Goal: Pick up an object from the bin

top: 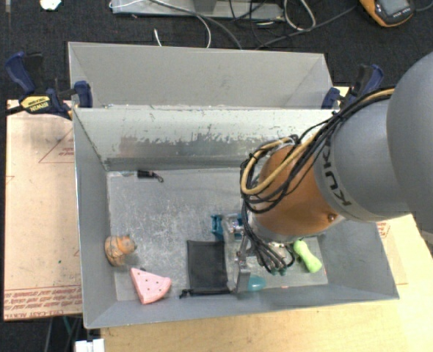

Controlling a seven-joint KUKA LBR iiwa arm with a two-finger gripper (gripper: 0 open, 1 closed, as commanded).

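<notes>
A pink wedge (151, 285) lies in the near left corner, a brown knobbly lump (119, 248) just behind it, a thin black piece (149, 175) well apart, farther back.

one each: pink wedge (151, 285), brown lump (119, 248), black pad (205, 265), green stick (308, 257), blue piece (217, 225)

In the bin (92, 196) the flat pad (205, 265) is lying near the front wall. A wedge (150, 285) and a lump (118, 248) are lying left of the pad, the gripper (242, 270) is hanging just right of it, and a stick (307, 256) is lying farther right.
</notes>
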